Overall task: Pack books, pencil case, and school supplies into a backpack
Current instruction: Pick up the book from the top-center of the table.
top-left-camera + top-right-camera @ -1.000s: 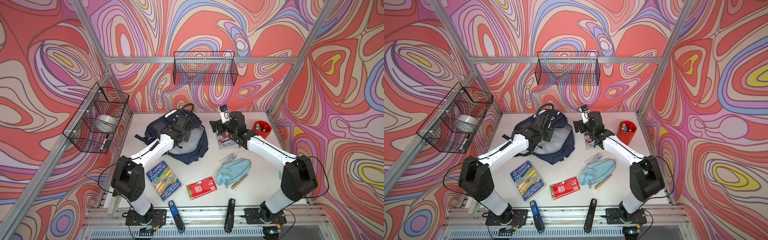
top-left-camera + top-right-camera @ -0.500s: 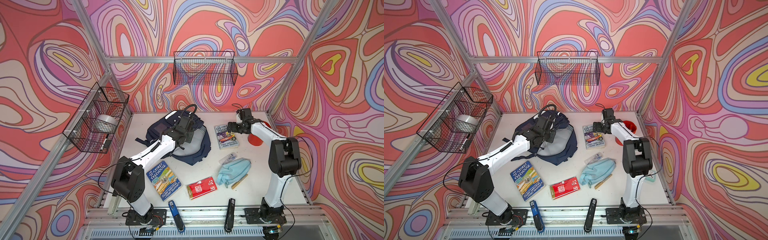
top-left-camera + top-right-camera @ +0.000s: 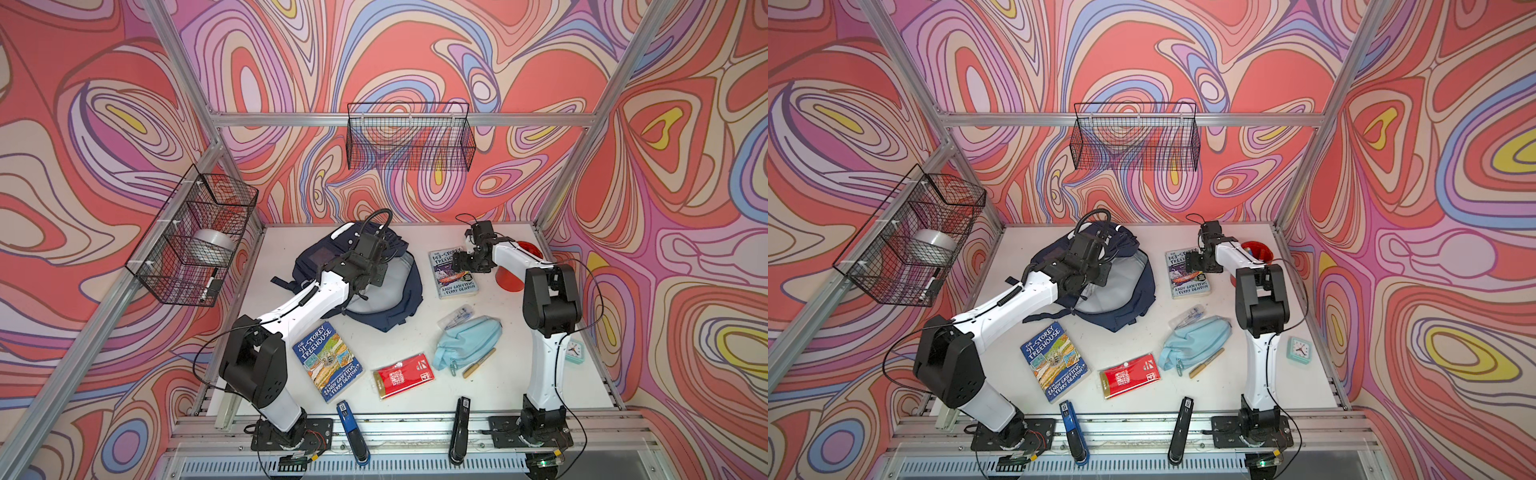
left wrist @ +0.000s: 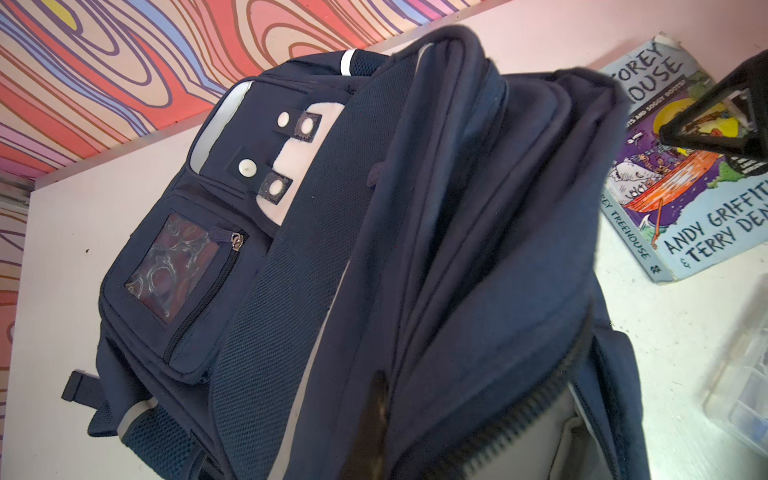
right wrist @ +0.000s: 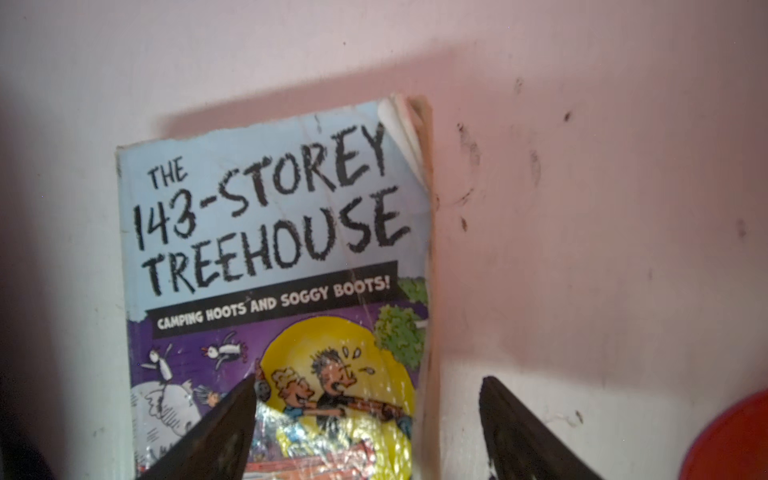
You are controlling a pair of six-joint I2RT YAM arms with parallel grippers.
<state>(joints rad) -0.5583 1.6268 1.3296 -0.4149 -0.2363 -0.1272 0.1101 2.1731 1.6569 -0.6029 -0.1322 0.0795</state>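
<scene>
While the left pincer (image 3: 376, 276) pinches the backpack (image 4: 457, 249) flap to hold its mouth open, the right pincer (image 5: 368, 388), spread, straddles an edge of the 143 book (image 5: 270, 249) on the counter (image 3: 507, 390), seemingly to lift it.

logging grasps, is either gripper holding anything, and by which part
Left gripper pinches the backpack by the fabric edge of its open flap. Right gripper holds nothing; open jaws straddle an edge of the 143 book.

Right jaws now low astride edge of grey-purple book (image 3: 446, 282).
</scene>
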